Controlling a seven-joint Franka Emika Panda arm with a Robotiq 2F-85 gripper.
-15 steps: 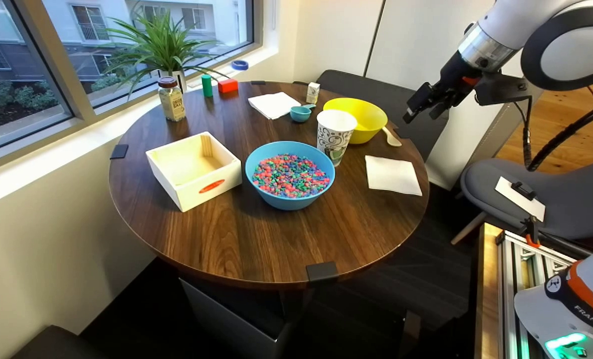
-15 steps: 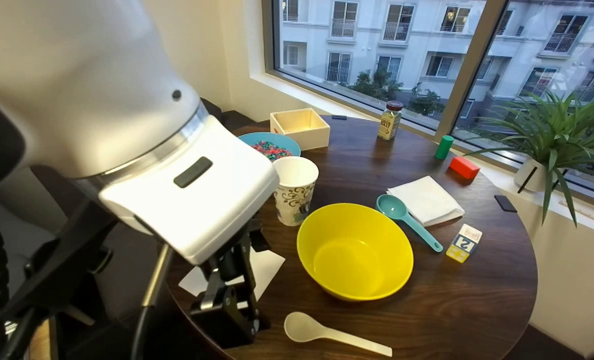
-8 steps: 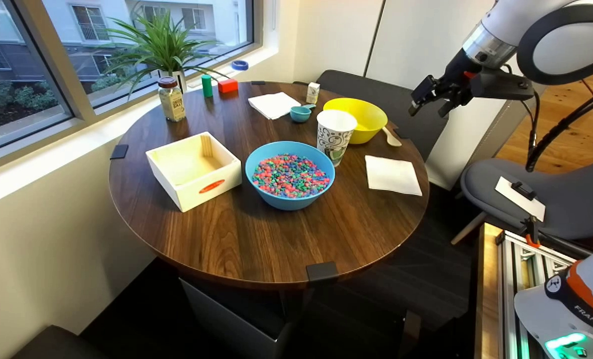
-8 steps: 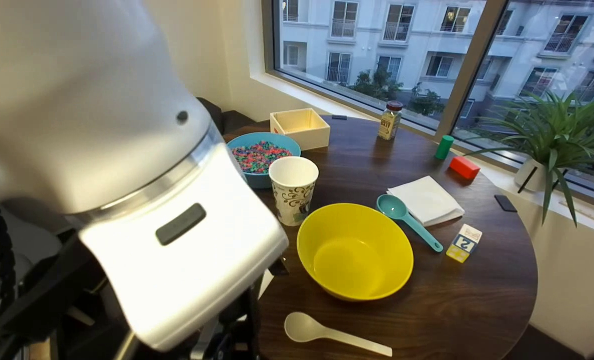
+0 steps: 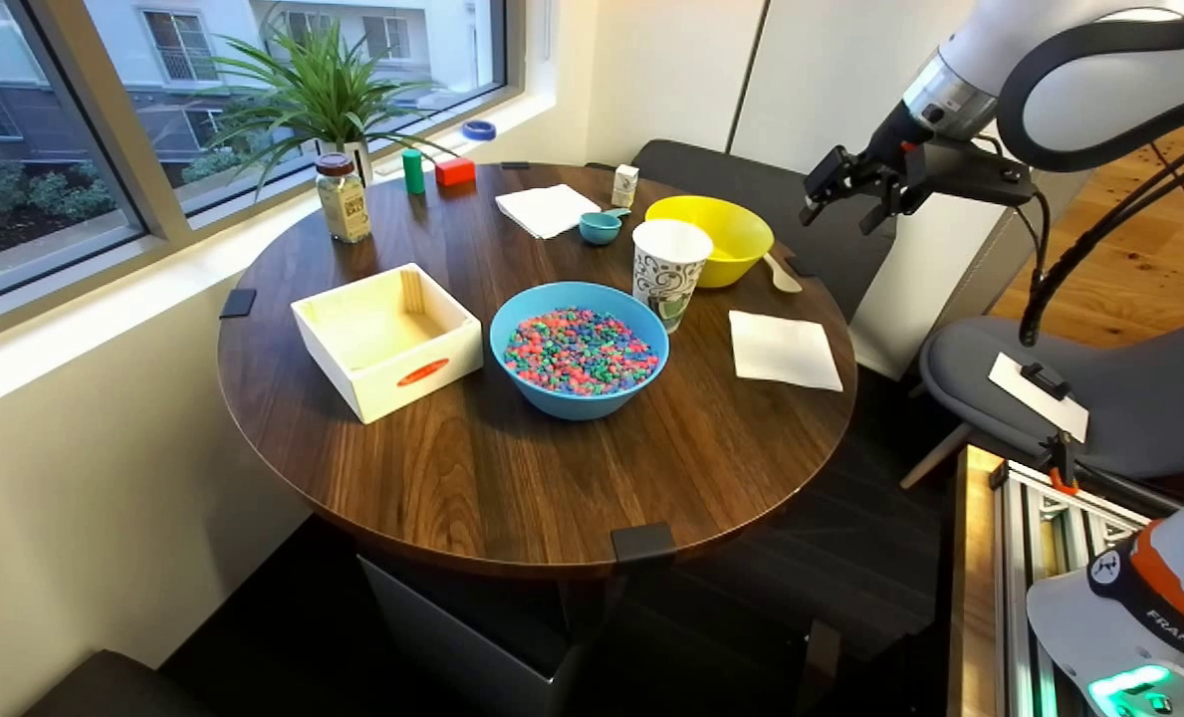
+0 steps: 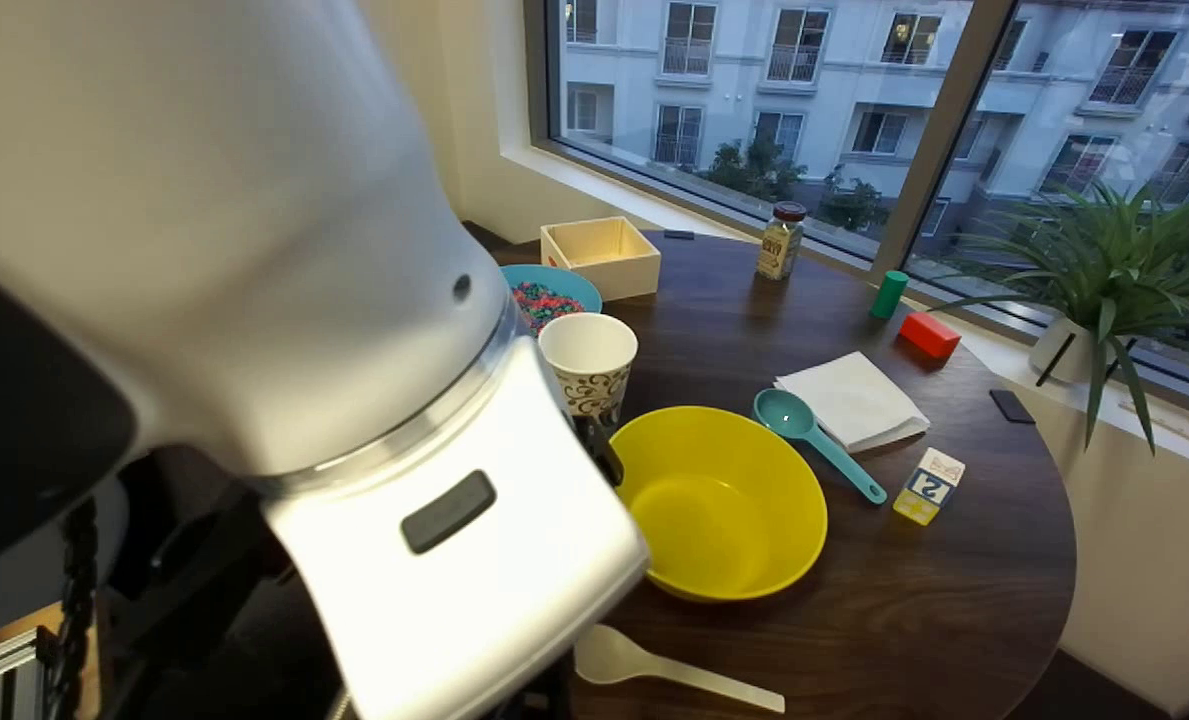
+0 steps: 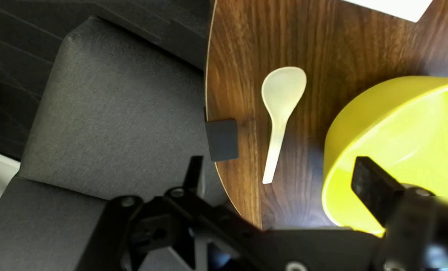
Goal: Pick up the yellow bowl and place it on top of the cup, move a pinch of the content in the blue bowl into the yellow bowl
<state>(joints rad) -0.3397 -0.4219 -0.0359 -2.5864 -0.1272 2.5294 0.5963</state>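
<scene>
The yellow bowl (image 5: 736, 234) stands upright and empty on the table; it also shows in an exterior view (image 6: 719, 530) and, cut off at the right, in the wrist view (image 7: 427, 124). The white patterned cup (image 5: 666, 274) stands upright beside it. The blue bowl (image 5: 577, 403) holds the multicoloured content (image 5: 582, 349); the arm partly hides that bowl in an exterior view (image 6: 591, 283). My gripper (image 5: 838, 219) is open and empty, above and beside the yellow bowl. In the wrist view its jaws (image 7: 279, 162) are wide apart, one finger overlapping the bowl's inside, the other past the table edge.
A pale spoon (image 7: 282, 94) lies between the yellow bowl and the table edge. A teal scoop (image 6: 819, 445), a letter block (image 6: 929, 487) and napkins (image 6: 854, 400) lie nearby. A wooden box (image 5: 387, 344) stands beside the blue bowl. A grey chair (image 7: 126, 113) adjoins the table.
The arm has moved towards the yellow bowl, and the gripper has turned. One finger now shows at the bowl's rim in an exterior view. The objects have not moved.
</scene>
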